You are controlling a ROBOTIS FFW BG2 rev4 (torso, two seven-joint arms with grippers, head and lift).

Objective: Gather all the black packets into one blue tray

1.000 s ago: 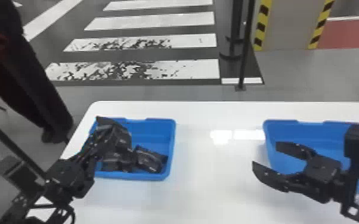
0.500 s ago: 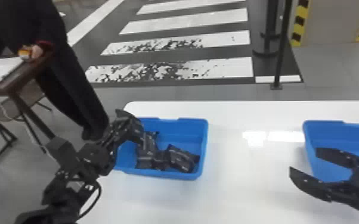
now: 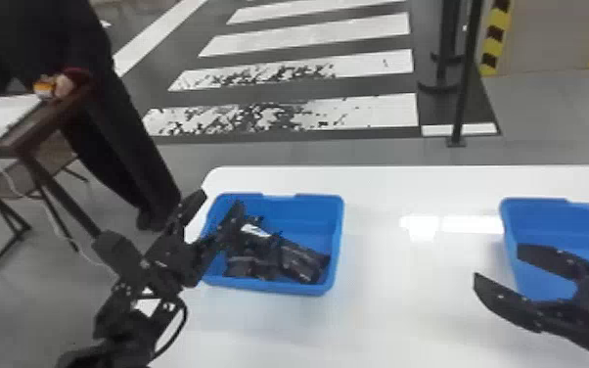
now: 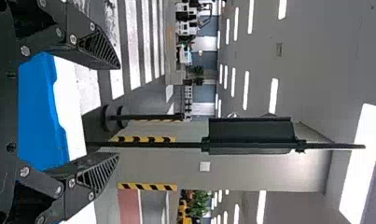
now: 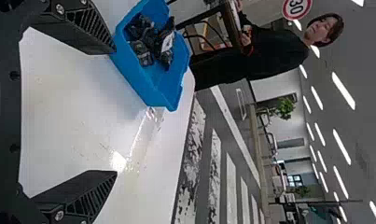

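Packets (image 3: 301, 262) overlap, count unclear; right tray (image 3: 562, 222) cropped.

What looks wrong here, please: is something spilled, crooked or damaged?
Nothing serious stands out. The black packets lie jumbled, but inside the left blue tray. One oddity: on the floor beyond the table, the two nearest wide white stripes are blotched with dark patches, perhaps worn paint.

Right wrist view: "30" on round red-ringed sign (image 5: 296, 6), between 10 and 11 o'clock with room upright. Head view: unreadable white label (image 3: 255, 230) on black packet (image 3: 265, 242), 10 o'clock from blue tray's (image 3: 288, 287) middle.
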